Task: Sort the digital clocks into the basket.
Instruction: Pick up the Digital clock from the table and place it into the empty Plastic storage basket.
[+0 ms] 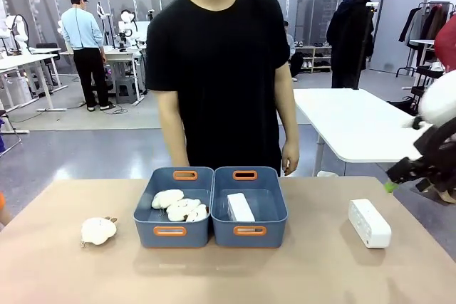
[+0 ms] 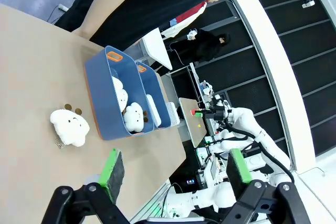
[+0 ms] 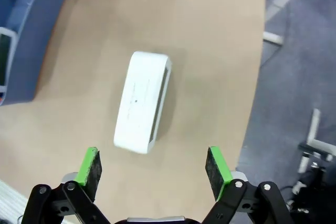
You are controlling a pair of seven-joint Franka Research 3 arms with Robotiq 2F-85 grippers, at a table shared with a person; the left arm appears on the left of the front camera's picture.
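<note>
Front view. Two blue bins side by side at mid-table, long walls touching: the basket point(image 1: 274, 211) to the picture's right, the other bin point(image 1: 147, 211) to its left. In the basket, the first clock point(image 1: 240, 207), white, lying along the bin's length. In the other bin, a heap of plush toys point(image 1: 179, 206). On the bare table point(image 1: 299, 268), well right of the basket, the second clock point(image 1: 369, 223), resting alone. Left of the bins, a lone plush toy point(image 1: 98, 230). Behind the bins, a person point(image 1: 217, 69) in a black shirt, arms hanging down. At the right edge, above the table and beyond the second clock, the right gripper point(image 1: 393, 181); from here, cannot tell how its jaws stand.

Left wrist view. Left gripper point(image 2: 176, 169) with green pads spread wide, holding nothing, high above the table's edge. Farther off, the lone plush toy point(image 2: 70, 127), then the other bin point(image 2: 102, 95) with plush toys point(image 2: 130, 113), then the basket point(image 2: 155, 90) behind it.

Right wrist view. Right gripper point(image 3: 153, 166) spread wide, holding nothing, looking down on the second clock point(image 3: 143, 100). Clock flat on the table point(image 3: 210, 40), just beyond the fingertips, touching neither pad. At the upper left, a corner of the basket point(image 3: 31, 35).
</note>
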